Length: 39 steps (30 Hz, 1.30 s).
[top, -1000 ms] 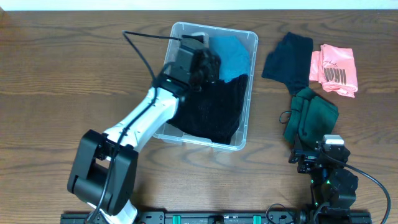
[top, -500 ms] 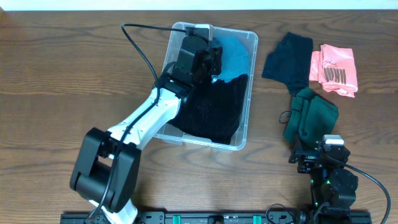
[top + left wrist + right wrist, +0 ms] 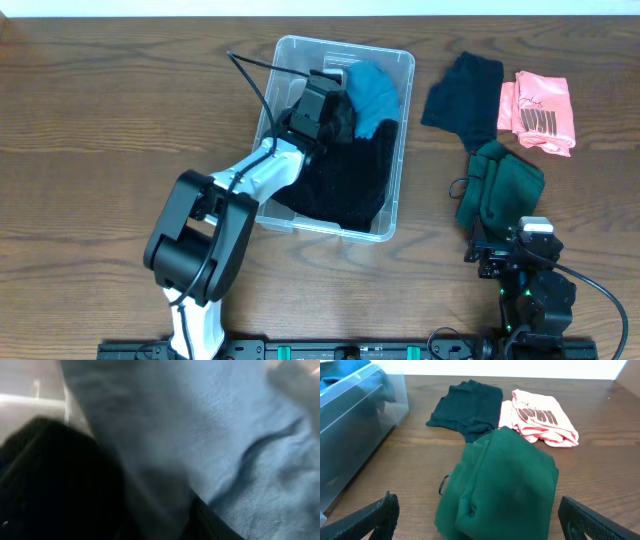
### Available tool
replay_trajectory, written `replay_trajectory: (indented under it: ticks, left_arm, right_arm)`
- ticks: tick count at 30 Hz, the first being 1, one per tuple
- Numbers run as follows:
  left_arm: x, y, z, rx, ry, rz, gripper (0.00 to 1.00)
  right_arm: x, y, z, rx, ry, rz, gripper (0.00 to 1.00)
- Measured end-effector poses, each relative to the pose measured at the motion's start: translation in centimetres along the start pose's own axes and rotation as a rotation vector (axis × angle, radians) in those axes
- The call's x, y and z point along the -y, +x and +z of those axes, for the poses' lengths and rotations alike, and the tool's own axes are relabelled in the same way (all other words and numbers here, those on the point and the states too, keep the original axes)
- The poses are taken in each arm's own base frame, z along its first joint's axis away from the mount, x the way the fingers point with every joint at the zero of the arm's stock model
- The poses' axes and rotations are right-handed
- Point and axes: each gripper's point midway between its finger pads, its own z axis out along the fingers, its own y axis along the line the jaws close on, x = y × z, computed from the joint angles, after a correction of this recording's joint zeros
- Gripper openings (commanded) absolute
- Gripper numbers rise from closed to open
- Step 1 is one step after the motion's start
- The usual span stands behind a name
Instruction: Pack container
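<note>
The clear plastic container [image 3: 300, 50] stands at the table's middle back. It holds a black garment [image 3: 345, 185] and a blue garment [image 3: 378, 88]. My left gripper [image 3: 332, 105] is down inside the container, where the two garments meet. The left wrist view shows blue cloth [image 3: 225, 435] and black cloth [image 3: 50, 485] pressed close. Its fingers are not distinguishable. My right gripper [image 3: 480, 515] is open and empty, low at the front right, just in front of a folded green garment [image 3: 500, 480].
The green garment [image 3: 500, 180] lies right of the container. Behind it lie a dark navy garment [image 3: 462, 90] and a pink printed garment [image 3: 540, 110]. The container's side wall [image 3: 355, 415] shows at the left of the right wrist view.
My left arm's elbow has swung right, closer to the container, while its gripper stays among the blue and black garments. The right arm has not moved.
</note>
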Motion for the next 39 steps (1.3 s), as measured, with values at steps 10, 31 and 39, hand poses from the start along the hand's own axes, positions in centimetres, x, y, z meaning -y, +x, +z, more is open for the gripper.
replay_trajectory:
  ticks: [10,31,39]
  left_arm:
    - [0.1,-0.5,-2.2,-0.037,-0.011,0.014,0.60]
    - [-13.6,-10.6,-35.3,0.258,-0.438,-0.289,0.95]
    - [-19.8,-6.8,-38.7,0.181,-0.665,-0.420,0.98]
  right_arm:
    - [0.0,0.0,0.0,0.000,0.000,0.000,0.99]
    - [0.0,0.0,0.0,0.000,0.000,0.000,0.99]
    - [0.0,0.0,0.0,0.000,0.000,0.000,0.99]
